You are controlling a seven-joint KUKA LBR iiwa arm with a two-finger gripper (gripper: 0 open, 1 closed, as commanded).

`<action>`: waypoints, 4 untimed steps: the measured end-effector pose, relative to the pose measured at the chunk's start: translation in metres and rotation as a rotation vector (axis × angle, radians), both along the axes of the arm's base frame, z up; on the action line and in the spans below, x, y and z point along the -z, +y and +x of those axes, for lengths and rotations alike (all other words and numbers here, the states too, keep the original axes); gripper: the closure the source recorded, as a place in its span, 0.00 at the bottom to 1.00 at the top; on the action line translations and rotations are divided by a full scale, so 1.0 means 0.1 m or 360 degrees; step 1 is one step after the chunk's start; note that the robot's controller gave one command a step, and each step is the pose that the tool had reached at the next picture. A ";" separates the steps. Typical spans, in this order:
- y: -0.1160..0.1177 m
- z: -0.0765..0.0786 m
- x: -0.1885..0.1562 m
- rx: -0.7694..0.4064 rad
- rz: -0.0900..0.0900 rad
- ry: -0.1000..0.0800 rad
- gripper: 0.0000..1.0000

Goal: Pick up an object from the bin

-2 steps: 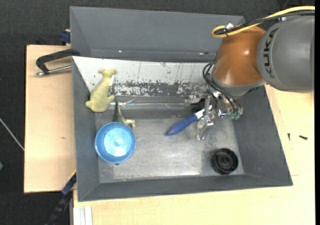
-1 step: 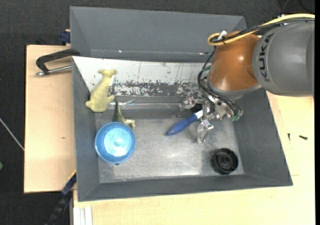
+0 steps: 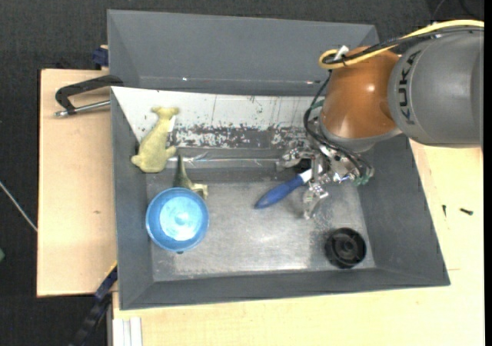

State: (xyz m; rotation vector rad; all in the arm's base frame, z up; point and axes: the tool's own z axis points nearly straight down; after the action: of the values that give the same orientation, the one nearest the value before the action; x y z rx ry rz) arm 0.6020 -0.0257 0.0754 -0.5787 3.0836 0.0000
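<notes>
My gripper (image 3: 317,187) hangs low over the right middle of the bin, under the orange wrist cover. A blue elongated thing (image 3: 277,192), like a pen or handle with a white end, lies slanted on the bin floor. Its upper right end reaches right up to the gripper; whether it is held I cannot tell. A black round thing (image 3: 343,247), like a cap or small wheel, lies just below the gripper near the front right corner.
A pale yellow plush animal (image 3: 156,148) leans against the back left wall. A round blue lid or cup (image 3: 177,218) lies at the front left, with a thin pale green piece (image 3: 189,183) beside it. The arm comes in over the right rim.
</notes>
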 end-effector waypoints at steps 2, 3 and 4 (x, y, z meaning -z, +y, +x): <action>0.02 0.03 -0.35 -0.0001 0.0001 -0.0008 1.00; 0.03 0.05 -0.43 -0.0001 0.0001 -0.0004 1.00; 0.04 0.07 -0.76 -0.0001 0.0001 -0.0007 1.00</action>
State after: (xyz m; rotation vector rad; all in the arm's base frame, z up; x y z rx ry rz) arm 0.6085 -0.0221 0.1516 -0.5784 3.0790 -0.0005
